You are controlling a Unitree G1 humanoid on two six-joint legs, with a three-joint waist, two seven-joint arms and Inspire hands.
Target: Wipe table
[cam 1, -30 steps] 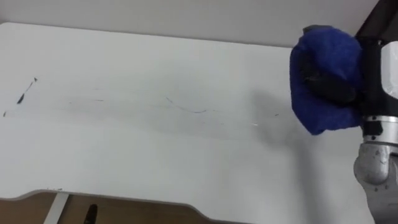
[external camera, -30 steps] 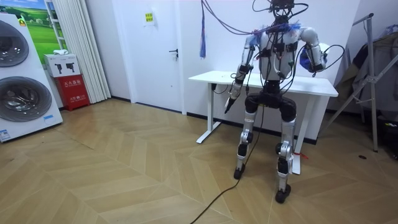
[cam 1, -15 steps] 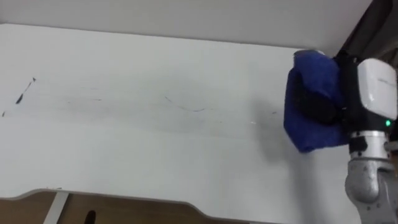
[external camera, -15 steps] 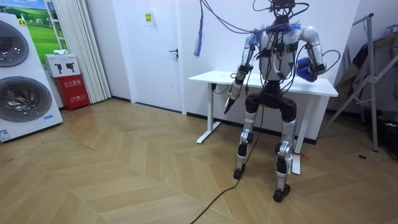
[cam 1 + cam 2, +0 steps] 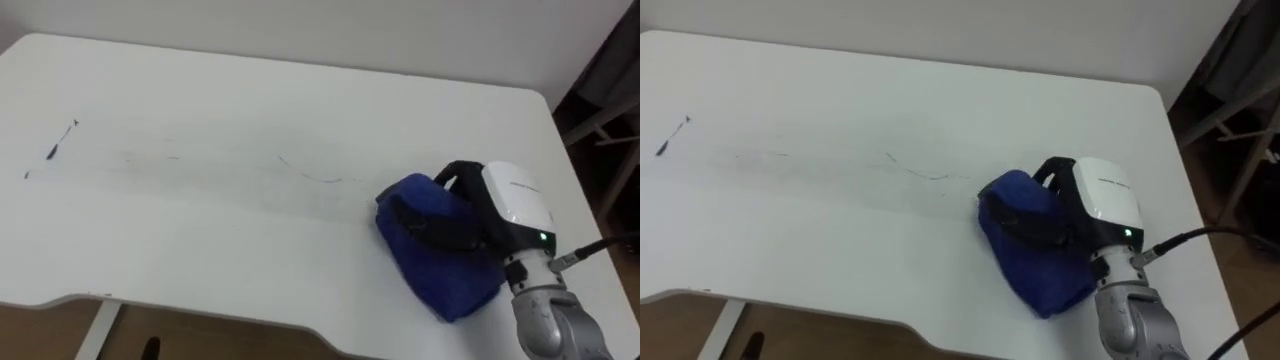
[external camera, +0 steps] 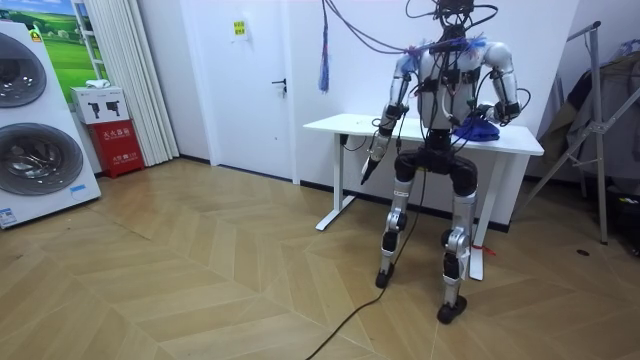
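Resting on the white counter (image 5: 200, 240) at four o'clock, the blue cloth (image 5: 445, 278) sits under the right hand (image 5: 512, 200), whose fingers (image 5: 445, 228) are opening to let it go; the left hand (image 6: 371, 162) hangs beside the counter's front edge.

Stacked washing machines (image 6: 38, 150), a red box (image 6: 118, 148) and a white door (image 6: 250, 90) stand along the walls.

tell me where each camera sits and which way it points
Left eye view: on the robot's head, looking down at the white table; the right hand is letting go of the blue cloth on it.
Right eye view: same head, slightly aside, same downward look, same hand and cloth.
Room view: stands off across the floor, behind the whole robot at the table; the left hand hangs by its edge.
All share the table and cloth.
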